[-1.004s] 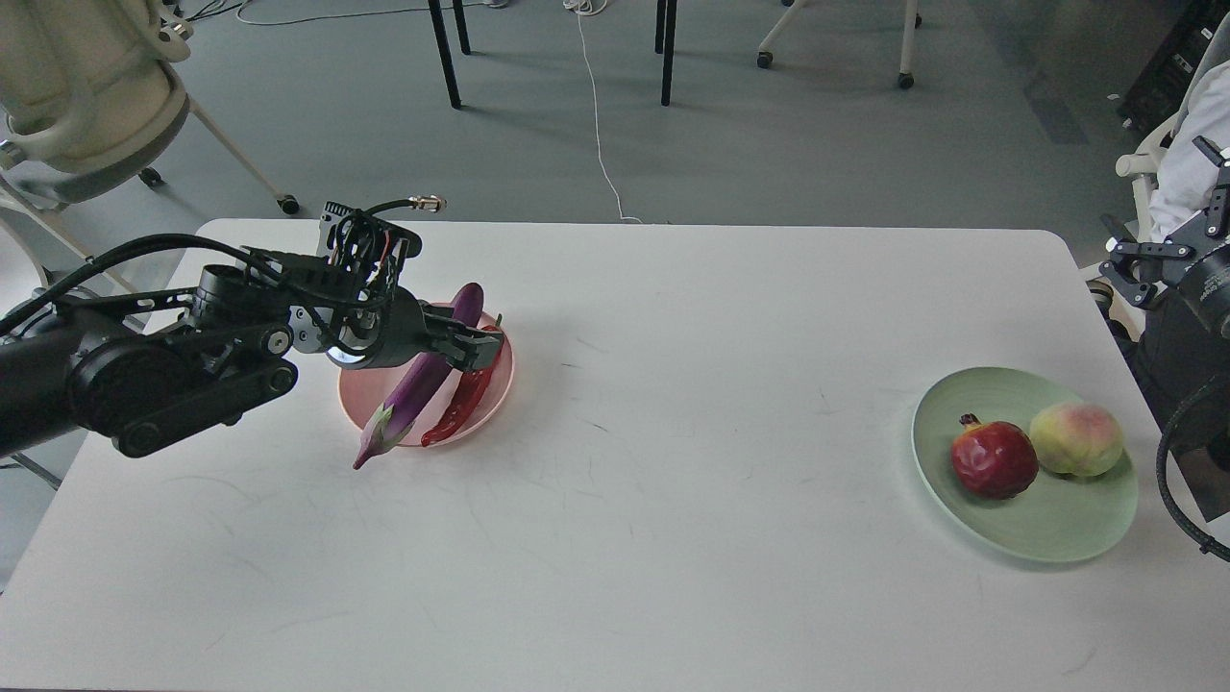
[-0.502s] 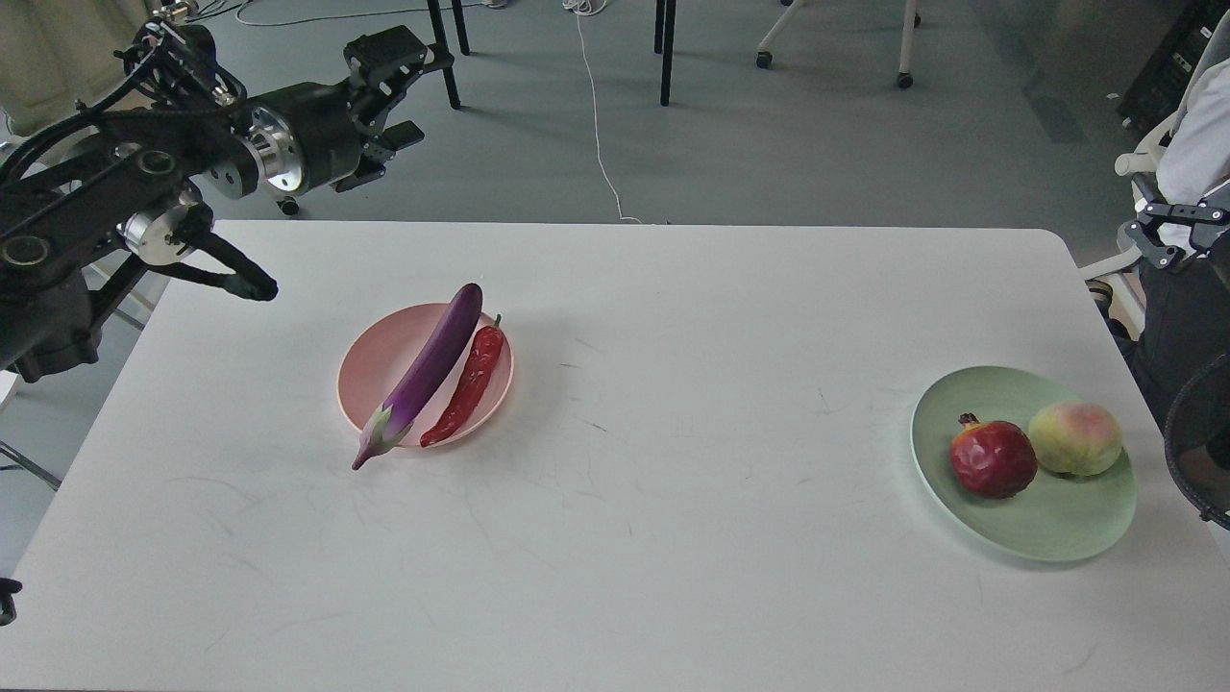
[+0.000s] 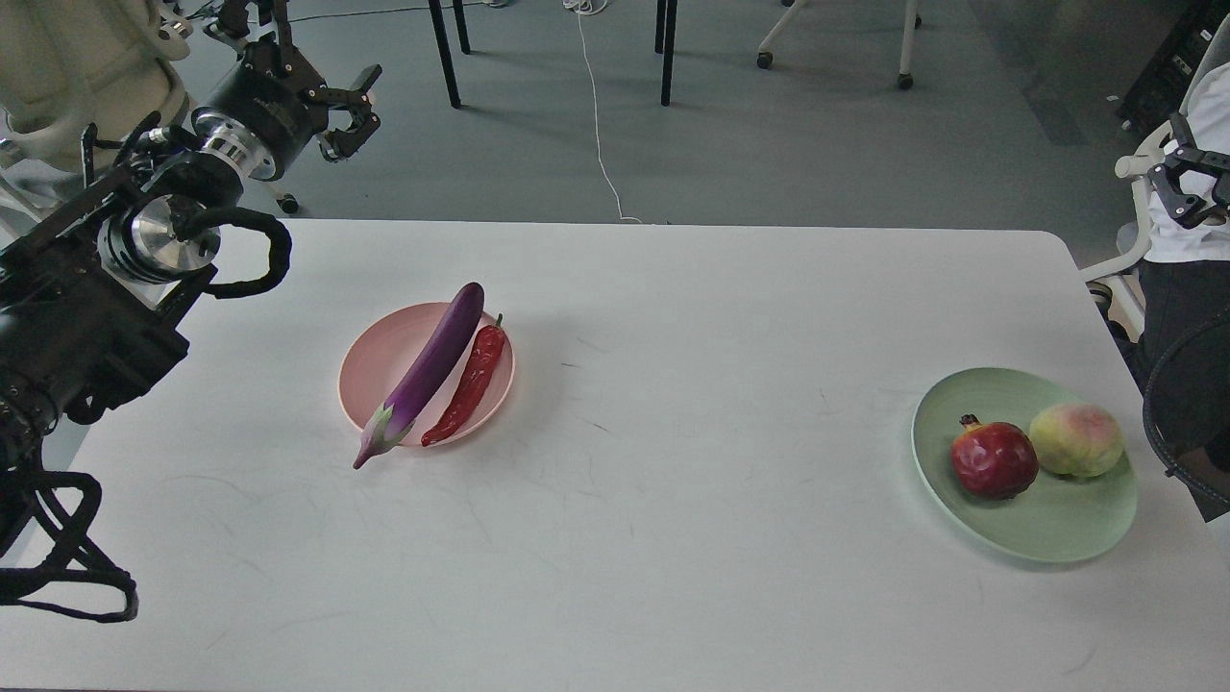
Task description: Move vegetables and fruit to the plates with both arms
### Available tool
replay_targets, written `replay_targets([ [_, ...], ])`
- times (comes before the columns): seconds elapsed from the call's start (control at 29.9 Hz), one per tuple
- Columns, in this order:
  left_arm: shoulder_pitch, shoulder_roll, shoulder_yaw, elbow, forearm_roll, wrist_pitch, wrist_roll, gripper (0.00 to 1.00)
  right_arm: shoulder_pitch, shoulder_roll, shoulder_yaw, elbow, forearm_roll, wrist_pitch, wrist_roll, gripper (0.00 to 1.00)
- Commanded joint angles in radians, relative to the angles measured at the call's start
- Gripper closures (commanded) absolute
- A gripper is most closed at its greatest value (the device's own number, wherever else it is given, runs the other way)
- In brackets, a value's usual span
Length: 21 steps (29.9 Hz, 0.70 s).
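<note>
The left gripper (image 3: 348, 104) hangs raised past the table's far left corner, above the grey floor, with its black fingers spread apart and nothing between them; the silver wrist ring and a looped black cable sit behind it on the left arm. Well to the right of that gripper and nearer the robot, the pink plate (image 3: 370, 370) rests on the white table (image 3: 673, 538). The purple eggplant (image 3: 428, 370) lies slantwise across it, its calyx end jutting over the plate's near rim onto the table, and the red chili pepper (image 3: 473, 382) lies just beside the eggplant on its right, parallel to it, green stem pointing away from the robot. Far across the table, below and a little left of the right gripper (image 3: 1192, 187), sits the green plate (image 3: 1047, 529), holding the dark red pomegranate (image 3: 994, 459) and, touching it on the right, the yellow-green peach (image 3: 1076, 439). The right gripper shows at the frame's right edge beyond the table, small and dark; I cannot tell whether its fingers are apart or together.
</note>
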Motion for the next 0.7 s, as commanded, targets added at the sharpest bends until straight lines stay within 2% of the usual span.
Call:
replay_targets([
  [0.0, 0.050, -0.025, -0.085, 0.032, -0.057, -0.065, 0.002, 0.02, 0.020, 0.054, 0.000, -0.045, 0.000, 0.000, -0.005, 0.03],
  [0.13, 0.110, -0.061, -0.194, 0.036, -0.068, -0.065, 0.000, 0.02, 0.071, 0.147, 0.003, -0.138, 0.032, 0.000, -0.008, 0.03],
  [0.27, 0.159, -0.107, -0.294, 0.036, -0.112, -0.065, 0.007, 0.02, 0.078, 0.210, 0.000, -0.158, 0.109, 0.000, -0.016, 0.02],
  [0.44, 0.189, -0.144, -0.308, 0.032, -0.154, -0.065, 0.010, 0.02, 0.077, 0.276, -0.009, -0.158, 0.112, 0.000, -0.024, 0.01],
  [0.67, 0.215, -0.139, -0.306, 0.022, -0.149, -0.065, 0.010, 0.02, 0.074, 0.295, -0.019, -0.158, 0.109, 0.000, -0.027, 0.01],
])
